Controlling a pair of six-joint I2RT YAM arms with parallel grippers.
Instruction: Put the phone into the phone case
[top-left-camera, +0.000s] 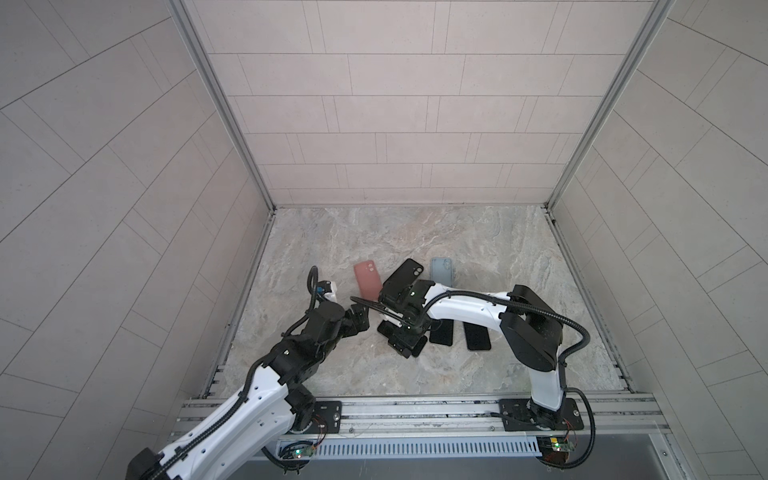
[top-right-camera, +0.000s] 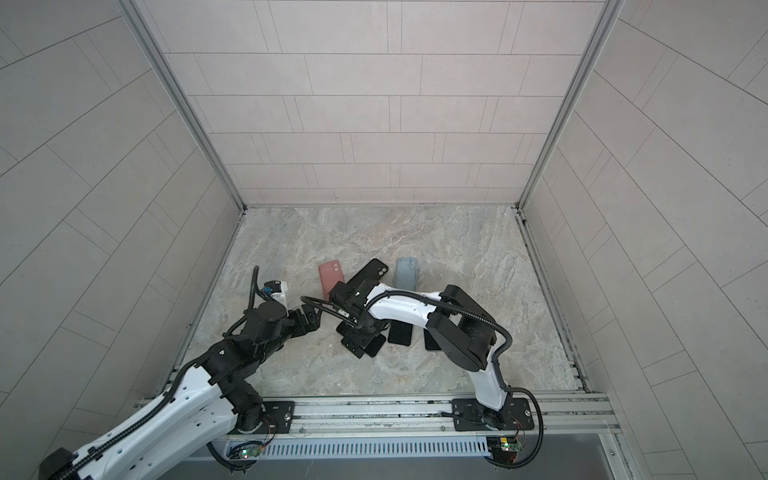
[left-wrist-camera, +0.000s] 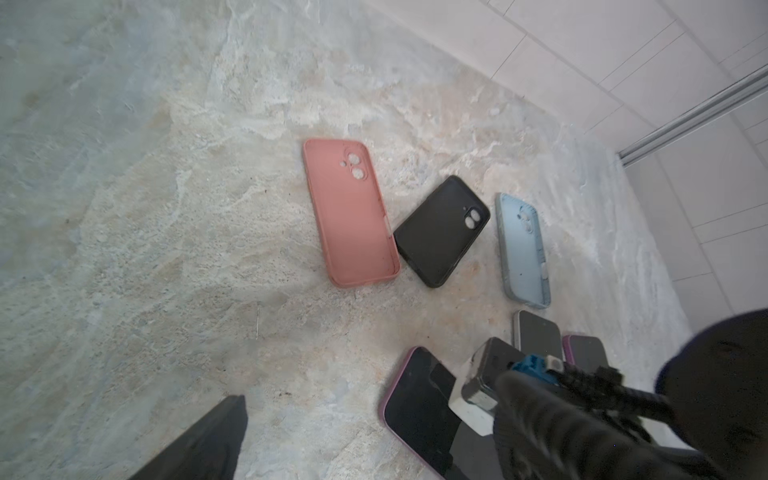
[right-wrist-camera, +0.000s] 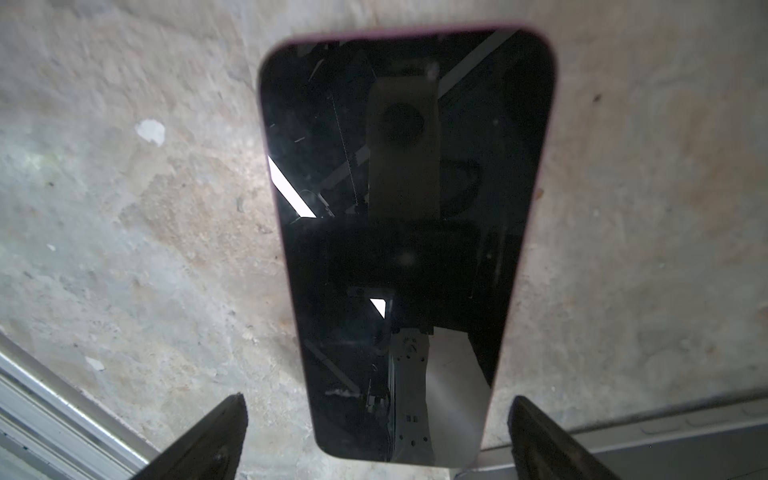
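in a top view the right gripper hangs at six o'clock of the black case; the left gripper, at nine o'clock of that gripper, gapes empty. left wrist view: pink case lies hollow up on the marble table. right wrist view: the phone lies screen up between wide-spread fingers, untouched.
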